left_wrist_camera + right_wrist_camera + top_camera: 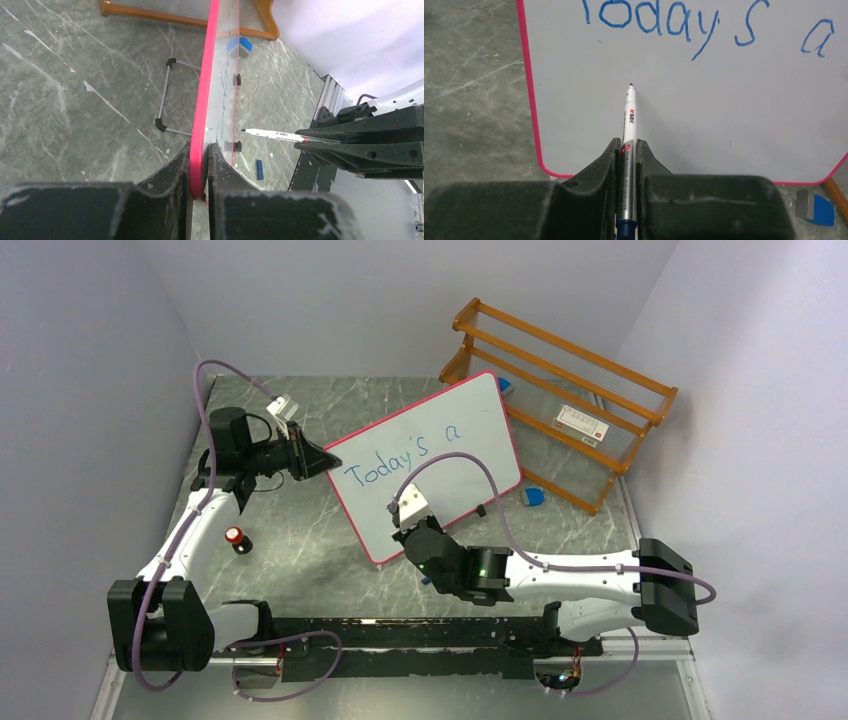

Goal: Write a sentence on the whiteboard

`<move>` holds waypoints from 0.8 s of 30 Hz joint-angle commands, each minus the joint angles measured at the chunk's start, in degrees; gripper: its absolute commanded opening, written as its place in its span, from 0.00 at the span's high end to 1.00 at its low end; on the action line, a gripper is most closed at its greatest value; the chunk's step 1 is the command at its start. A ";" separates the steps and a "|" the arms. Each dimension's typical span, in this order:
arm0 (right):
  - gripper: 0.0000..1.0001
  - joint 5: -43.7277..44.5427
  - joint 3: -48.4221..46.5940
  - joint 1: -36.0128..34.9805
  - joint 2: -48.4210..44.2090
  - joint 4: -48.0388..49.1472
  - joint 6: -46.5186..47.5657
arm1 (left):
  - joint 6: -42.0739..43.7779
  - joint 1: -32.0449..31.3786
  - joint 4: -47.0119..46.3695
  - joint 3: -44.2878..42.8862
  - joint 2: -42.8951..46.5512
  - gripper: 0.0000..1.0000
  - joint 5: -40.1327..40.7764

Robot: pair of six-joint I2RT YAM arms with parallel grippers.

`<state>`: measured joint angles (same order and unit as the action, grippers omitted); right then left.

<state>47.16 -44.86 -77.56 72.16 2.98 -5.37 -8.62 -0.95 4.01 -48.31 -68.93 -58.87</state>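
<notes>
The whiteboard (470,405) stands propped at an angle on the surface (300,550). The left hand (200,170) is clamped on its pink rim at the left edge, evidently to steady it against writing pressure. The sentence (659,17) reads "Today's a" so far. The right hand (626,155) grips a marker (629,120), whose tip points at the blank area beneath, apparently to start the second line; contact is unconfirmed. The left arm reaches forward with the wrist turned inward. The right arm lies low across the front, its hand angled towards the board.

Bright, even light throughout. Faint shadows fall on the desk (310,540) beside the whiteboard (480,410); close fingers (589,200) blur.
</notes>
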 commanded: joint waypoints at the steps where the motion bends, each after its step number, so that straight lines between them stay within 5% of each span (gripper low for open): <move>1: 1.00 0.63 -2.19 0.59 1.32 3.34 0.88 | 3.61 0.16 2.00 1.03 -0.41 0.95 4.49; 24: 1.00 -2.92 -3.31 3.77 4.00 -1.87 -2.43 | 3.57 0.16 1.92 1.02 -0.27 0.95 4.30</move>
<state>44.27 -46.96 -74.19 75.88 2.57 -5.74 -8.62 -0.95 4.01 -48.31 -68.93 -58.87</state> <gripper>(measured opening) 0.127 0.151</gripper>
